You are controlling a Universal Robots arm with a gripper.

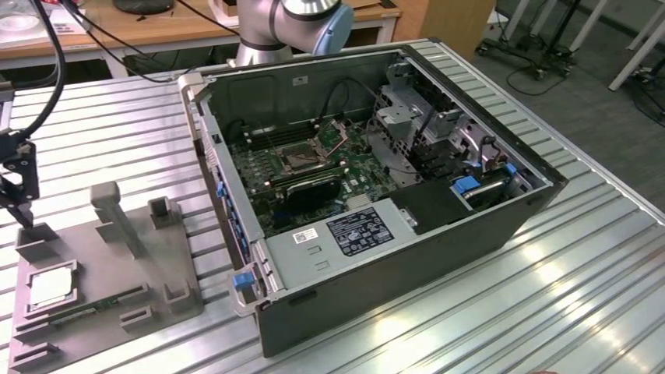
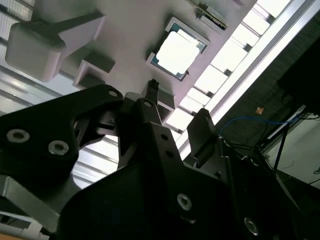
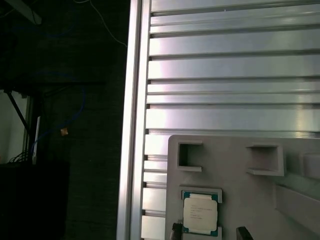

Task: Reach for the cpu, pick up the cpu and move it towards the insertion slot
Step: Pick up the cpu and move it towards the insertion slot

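— On the exterior view's left, what do you see first?
— The black gripper. It hangs over the left end of a grey tray and it carries nothing. In the first wrist view its two fingertips stand apart, so the jaws are spread.
— And where is the cpu?
— The cpu lies flat in a square recess of that tray, with its pale top facing up. In the first wrist view it appears between the two fingertips, but the gripper is above it and does not touch it.
— What is beside it?
— A long green memory stick, which also lies in the tray, just beside the cpu.
— And further to the right?
— An open computer case stands on the ribbed metal table, well apart from the cpu. Inside it, on the green board, is the insertion slot, a square socket with a silver frame and a dark centre.
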